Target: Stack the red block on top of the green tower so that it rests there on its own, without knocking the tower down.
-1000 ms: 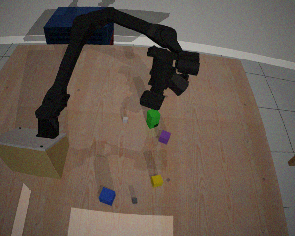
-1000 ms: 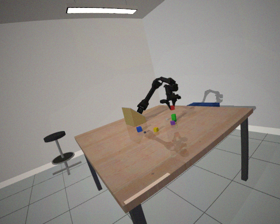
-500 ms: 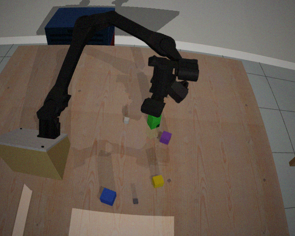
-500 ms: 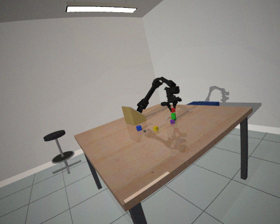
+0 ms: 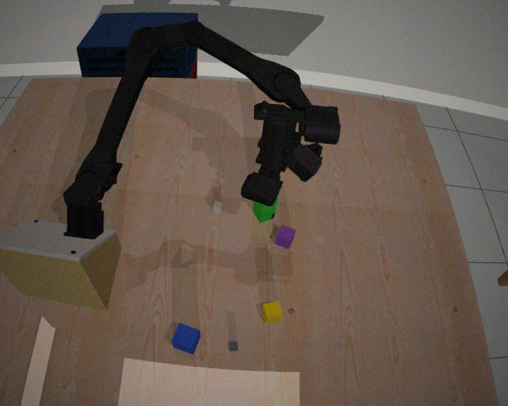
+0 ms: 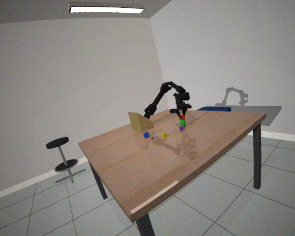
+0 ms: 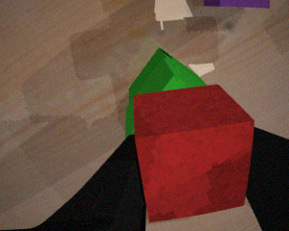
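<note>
Wrist view: gripper (image 7: 195, 218) is clamping the red block (image 7: 193, 150) above the green tower (image 7: 156, 87).
Block is looking rigid, light, smooth-sided; flat opposite faces are suiting the grip.
</note>
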### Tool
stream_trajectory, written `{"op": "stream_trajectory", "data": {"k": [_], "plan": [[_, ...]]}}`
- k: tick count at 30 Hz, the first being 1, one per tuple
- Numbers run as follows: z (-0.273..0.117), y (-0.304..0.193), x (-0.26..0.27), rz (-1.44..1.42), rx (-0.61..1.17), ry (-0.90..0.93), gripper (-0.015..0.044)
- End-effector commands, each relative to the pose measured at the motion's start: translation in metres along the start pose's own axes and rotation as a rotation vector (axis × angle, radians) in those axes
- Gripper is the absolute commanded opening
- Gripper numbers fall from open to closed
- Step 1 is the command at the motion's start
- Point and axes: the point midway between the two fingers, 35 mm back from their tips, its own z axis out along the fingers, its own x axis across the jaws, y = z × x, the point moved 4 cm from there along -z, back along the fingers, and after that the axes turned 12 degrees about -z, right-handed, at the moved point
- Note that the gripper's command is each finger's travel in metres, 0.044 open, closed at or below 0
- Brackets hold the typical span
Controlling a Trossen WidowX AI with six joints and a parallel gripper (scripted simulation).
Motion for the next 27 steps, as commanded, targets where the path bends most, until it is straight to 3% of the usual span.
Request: {"op": "stream_trajectory", "data": {"k": [1,26,27], "plan": [[0.0014,-0.0008,0.0000,0.006,0.004,0.005,0.0000],[-0.0023,-0.0006,-0.0003,0.006,0.004,0.005,0.0000],[0.0013,-0.0006,-0.0005,0.004,0.002,0.000,0.0026]]}}
